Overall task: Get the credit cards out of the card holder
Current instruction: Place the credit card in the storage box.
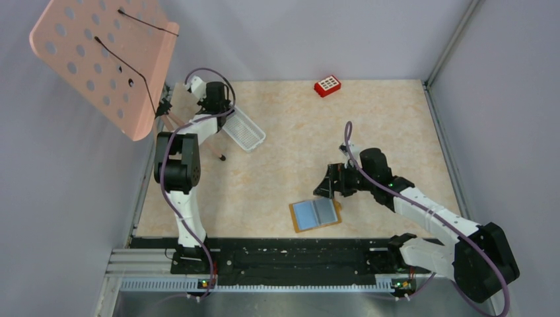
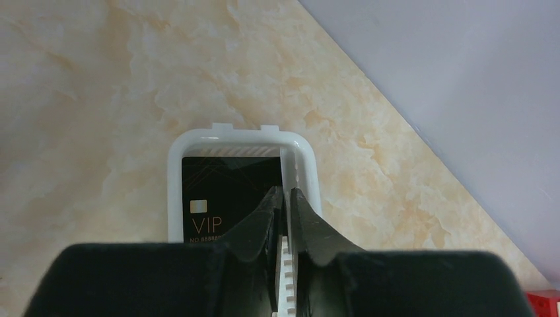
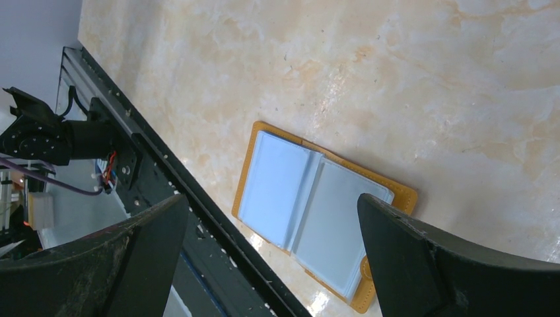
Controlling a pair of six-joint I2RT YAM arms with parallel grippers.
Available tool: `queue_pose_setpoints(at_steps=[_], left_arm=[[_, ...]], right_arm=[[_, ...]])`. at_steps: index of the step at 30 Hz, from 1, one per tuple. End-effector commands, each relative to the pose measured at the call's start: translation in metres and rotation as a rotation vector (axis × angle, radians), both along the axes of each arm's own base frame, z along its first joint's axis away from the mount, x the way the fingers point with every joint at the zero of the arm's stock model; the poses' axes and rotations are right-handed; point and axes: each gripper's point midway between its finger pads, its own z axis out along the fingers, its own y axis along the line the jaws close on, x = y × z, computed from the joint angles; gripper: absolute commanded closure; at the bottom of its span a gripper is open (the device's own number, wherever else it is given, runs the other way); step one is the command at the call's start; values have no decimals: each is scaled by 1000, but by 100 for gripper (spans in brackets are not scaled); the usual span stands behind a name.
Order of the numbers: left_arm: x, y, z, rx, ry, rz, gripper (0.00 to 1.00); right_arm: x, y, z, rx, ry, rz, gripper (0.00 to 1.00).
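Observation:
The card holder point(image 1: 315, 214) lies open near the table's front edge: a tan cover with light blue sleeves point(image 3: 277, 178) facing up and no card showing in them. My right gripper point(image 1: 328, 185) hangs just above and behind it, wide open point(image 3: 271, 201) and holding nothing. At the far left my left gripper point(image 1: 230, 117) points down into the white mesh tray point(image 2: 231, 135). Its jaws point(image 2: 286, 190) stand only a narrow slit apart over the tray's right wall. One black credit card point(image 2: 224, 188) marked VIP lies flat in the tray, partly hidden by the left finger.
A small red block point(image 1: 327, 86) sits at the back of the table. A pink perforated board point(image 1: 105, 59) leans over the far left corner. The black base rail point(image 1: 290, 254) runs just in front of the card holder. Grey walls enclose the table.

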Motion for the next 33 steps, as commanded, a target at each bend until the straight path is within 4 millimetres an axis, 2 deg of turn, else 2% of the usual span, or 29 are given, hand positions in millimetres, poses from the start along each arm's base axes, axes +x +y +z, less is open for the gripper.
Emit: queue_pose_setpoints(at_steps=[1,11,24,28,33], left_arm=[[10,7,9,17,-15,7,83],[13,9,10,29,-9,11,67],[13,11,22,46,-29,14,58],[13,15,26,61,-34,28,51],[12,18,31,72,-41,46,50]], right_arm=[[13,2,15,22,-71,4,1],[12,1,12,17,-65,2,1],[12,1,9,12,-57,0,1],[12,1,8,11,-55,-1,1],[13,0,7,8,-60,2,1]])
